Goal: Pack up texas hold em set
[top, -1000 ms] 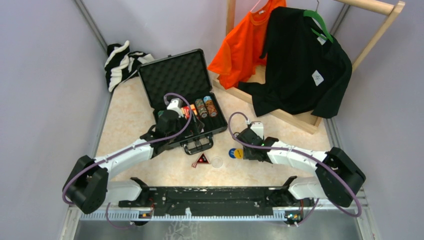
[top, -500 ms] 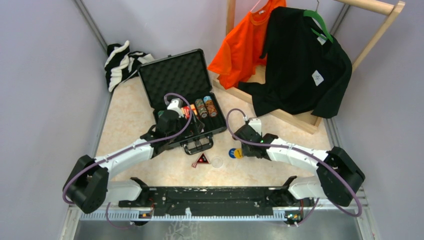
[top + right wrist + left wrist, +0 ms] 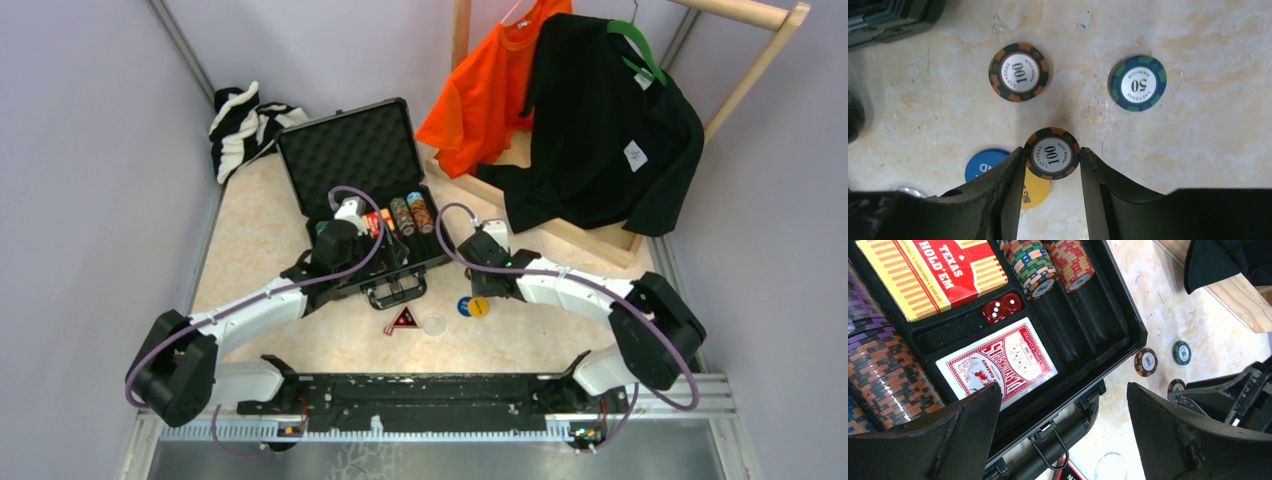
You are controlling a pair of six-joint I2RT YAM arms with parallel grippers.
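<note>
Swinging in from 4 o'clock, the right gripper (image 3: 1052, 150) has drawn up to the black hard briefcase (image 3: 350, 150), which lies open mid-table with its lid at 12 o'clock. Its jaws are clenched edge to edge on an orange-and-black 100 poker chip (image 3: 1052, 154); whether the chip is off the speckled beige tabletop (image 3: 1198, 40) I cannot tell. A second loose 100 chip (image 3: 1018, 72) lies at 11 o'clock of it, a blue-green 50 chip (image 3: 1138, 83) at 1 o'clock, and a round blue disc (image 3: 983, 165) and a round yellow disc (image 3: 1035, 192) at 7 o'clock. The left gripper (image 3: 1063, 390) hangs released, jaws wide, above the red card deck (image 3: 1003, 362) in the foam tray.
</note>
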